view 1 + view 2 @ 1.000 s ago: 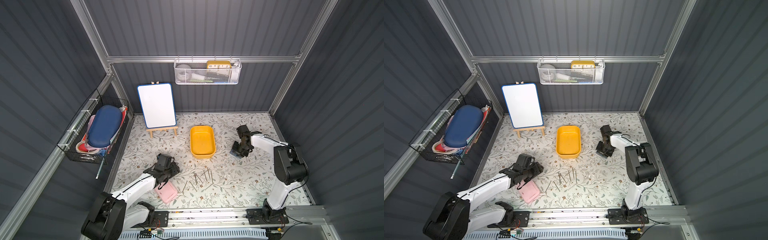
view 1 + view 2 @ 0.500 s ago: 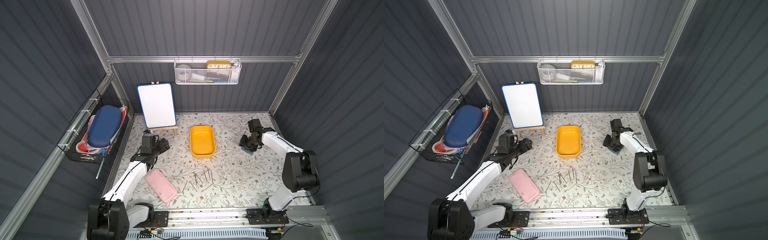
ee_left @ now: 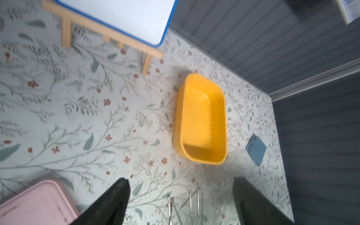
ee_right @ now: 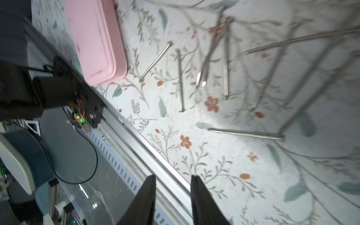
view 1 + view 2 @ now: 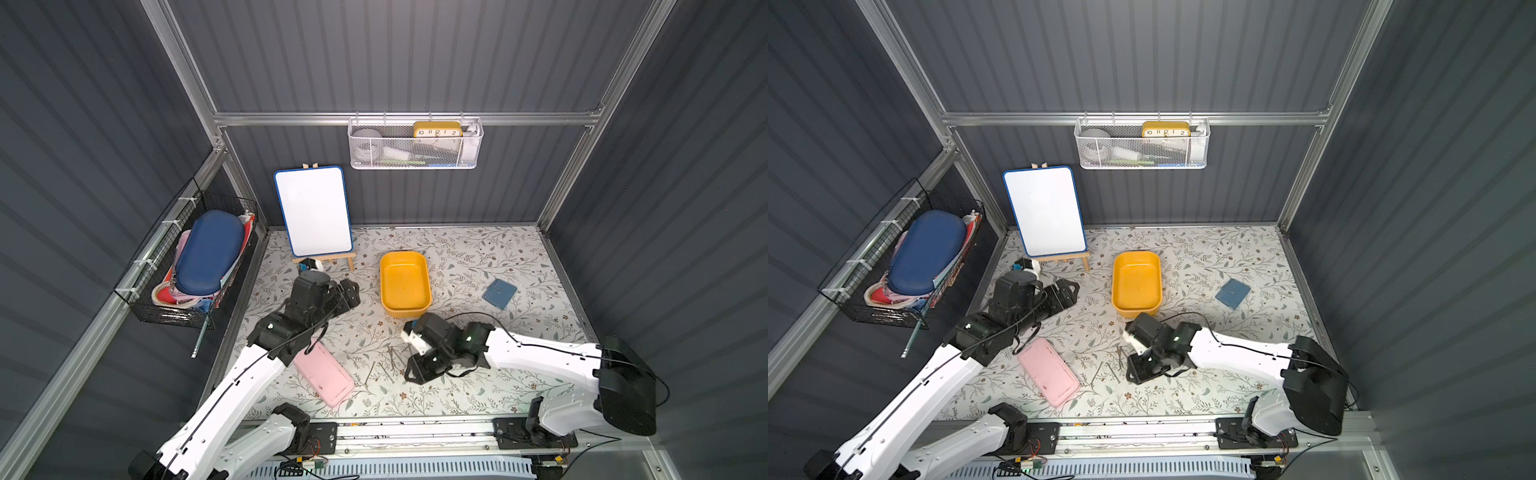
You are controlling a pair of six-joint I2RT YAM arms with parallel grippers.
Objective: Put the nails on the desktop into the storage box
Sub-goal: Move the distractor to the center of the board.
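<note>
As the thin dark grey metal nails (image 4: 180, 81) look light, stiff and slick, we favour a mid-shaft pinch; right gripper (image 4: 173, 176) stands part-open, left gripper (image 3: 180, 179) wide, both empty.

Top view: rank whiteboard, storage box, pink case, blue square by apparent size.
1. whiteboard, clearly largest
2. storage box and pink case: look about equal, not ranking them
3. blue square, smallest
</note>
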